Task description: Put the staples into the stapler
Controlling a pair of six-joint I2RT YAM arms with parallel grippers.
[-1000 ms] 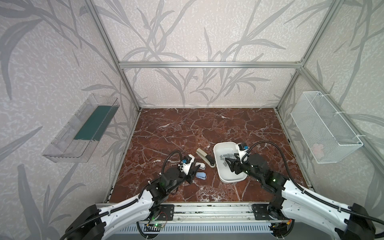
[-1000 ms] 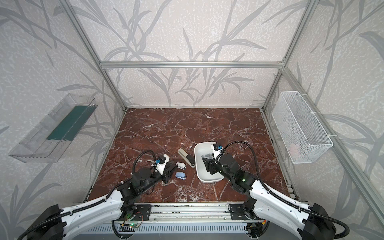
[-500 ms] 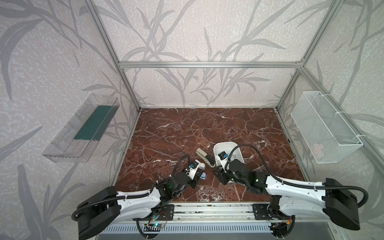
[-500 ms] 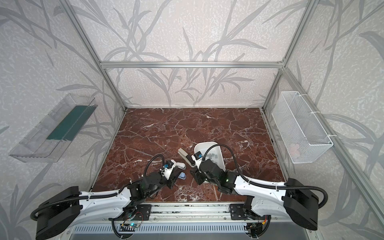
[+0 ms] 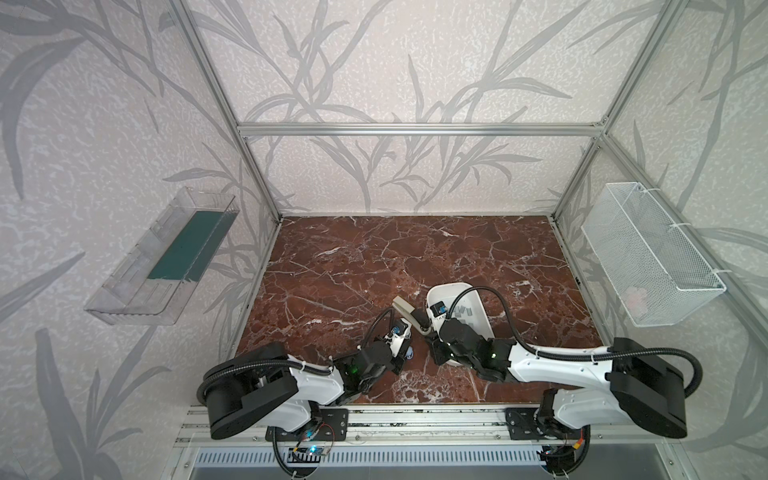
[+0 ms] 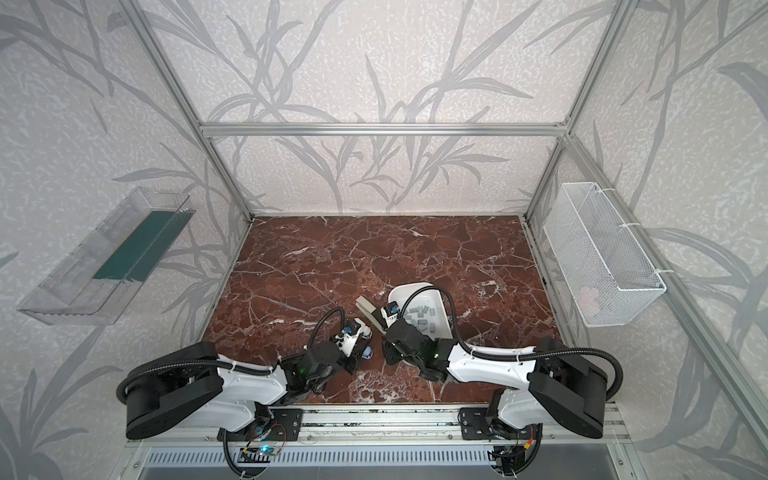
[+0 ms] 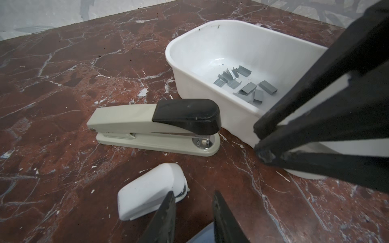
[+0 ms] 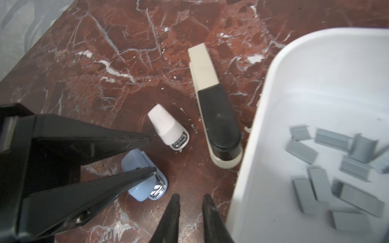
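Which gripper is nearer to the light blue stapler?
Left. The left gripper has its jaws astride the light blue stapler; the right gripper is apart from it, beside the white tub.

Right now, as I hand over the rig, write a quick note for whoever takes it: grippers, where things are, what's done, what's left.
Left gripper: jaws straddle the blue stapler; grip unclear.
Right gripper: narrowly open, empty, over the table beside the white tub.
Staples: loose in the tub.
Beige stapler lies closed beside the tub, white stapler next to it.
Done: nothing loaded.
Left: open a stapler, pick a strip, insert it, close.
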